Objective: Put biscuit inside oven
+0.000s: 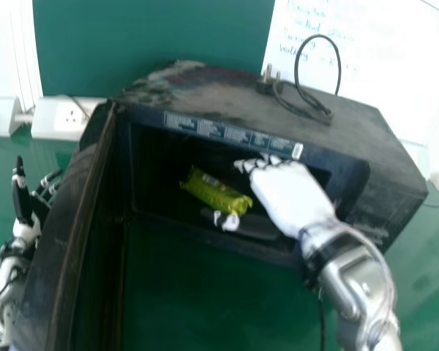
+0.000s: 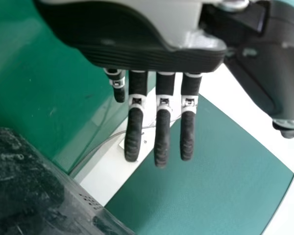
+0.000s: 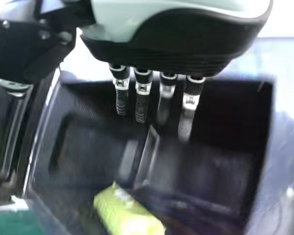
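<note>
At the mouth of the oven (image 1: 197, 93), your right hand (image 1: 289, 194) has straight, empty fingers, as does your left hand (image 1: 20, 196); the biscuit packet (image 1: 214, 191) seems just inside, so withdrawing low could drag it out.

a flat green panel (image 1: 154, 33) stands behind the glossy green bench (image 1: 424, 259), with a white board (image 1: 380, 66) bearing blue handwriting to its right and a pale wall (image 1: 7, 51) to its left. below the panel's left end, white trunking (image 1: 44, 130) carries a socket (image 1: 72, 117).
</note>
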Action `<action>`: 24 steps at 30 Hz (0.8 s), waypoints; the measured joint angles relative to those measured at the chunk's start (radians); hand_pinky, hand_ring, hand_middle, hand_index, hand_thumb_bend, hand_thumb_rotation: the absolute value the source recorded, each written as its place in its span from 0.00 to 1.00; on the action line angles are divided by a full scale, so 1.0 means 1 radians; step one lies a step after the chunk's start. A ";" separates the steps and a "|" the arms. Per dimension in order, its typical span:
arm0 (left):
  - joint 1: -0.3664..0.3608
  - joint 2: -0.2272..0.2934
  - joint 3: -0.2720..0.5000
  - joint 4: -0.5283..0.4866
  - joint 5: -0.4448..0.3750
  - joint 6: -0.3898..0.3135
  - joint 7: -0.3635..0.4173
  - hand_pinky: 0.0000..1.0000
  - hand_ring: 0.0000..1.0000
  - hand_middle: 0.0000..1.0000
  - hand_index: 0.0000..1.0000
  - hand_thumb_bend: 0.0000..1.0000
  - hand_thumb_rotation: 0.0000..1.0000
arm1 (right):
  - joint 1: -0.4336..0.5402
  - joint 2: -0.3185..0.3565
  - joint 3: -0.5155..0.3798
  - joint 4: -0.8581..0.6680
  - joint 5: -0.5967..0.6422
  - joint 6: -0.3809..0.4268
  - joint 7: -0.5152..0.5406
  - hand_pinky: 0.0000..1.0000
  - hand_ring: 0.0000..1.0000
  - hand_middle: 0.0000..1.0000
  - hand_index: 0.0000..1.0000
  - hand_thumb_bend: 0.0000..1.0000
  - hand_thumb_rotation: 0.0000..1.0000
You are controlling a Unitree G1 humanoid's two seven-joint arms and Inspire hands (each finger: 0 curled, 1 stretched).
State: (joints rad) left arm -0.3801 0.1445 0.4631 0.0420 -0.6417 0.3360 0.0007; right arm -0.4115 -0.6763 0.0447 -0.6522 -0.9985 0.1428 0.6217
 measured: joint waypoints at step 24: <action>0.011 0.024 0.024 0.078 -0.028 -0.142 -0.224 0.23 0.32 0.41 0.49 0.52 0.09 | 0.085 0.177 -0.504 -0.217 0.483 0.067 -0.262 0.16 0.24 0.38 0.63 0.64 0.29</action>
State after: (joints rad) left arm -0.3687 0.1682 0.4870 0.1205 -0.6695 0.1939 -0.2236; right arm -0.3262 -0.4990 -0.4595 -0.8690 -0.5157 0.2094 0.3601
